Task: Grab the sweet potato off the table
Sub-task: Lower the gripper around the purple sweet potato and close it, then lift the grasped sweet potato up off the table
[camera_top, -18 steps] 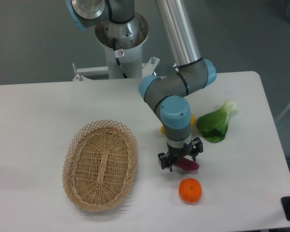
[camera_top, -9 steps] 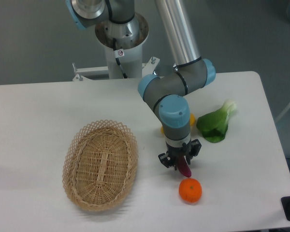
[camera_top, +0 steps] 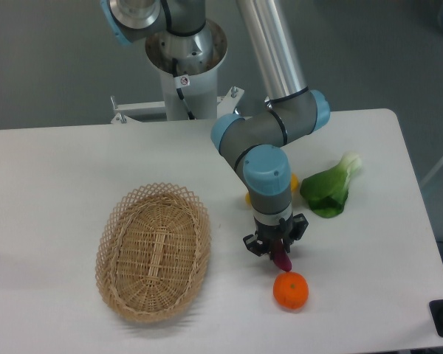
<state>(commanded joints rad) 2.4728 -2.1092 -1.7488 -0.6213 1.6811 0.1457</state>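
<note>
I see my gripper (camera_top: 275,245) over the table (camera_top: 59,169) with the sweet potato (camera_top: 282,257) between its fingers, tip pointing down. Just below it, toward me, sits 1 orange (camera_top: 291,290). The basket (camera_top: 153,251) lies well off to its left. Behind it to the right lies 1 leafy vegetable (camera_top: 330,189). Right behind the arm peeks 1 fruit (camera_top: 294,181).

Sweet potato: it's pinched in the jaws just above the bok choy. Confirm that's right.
Not quite. The sweet potato is pinched in the jaws of the gripper, but just above the orange, not the bok choy, as the fixed camera shows.
</note>
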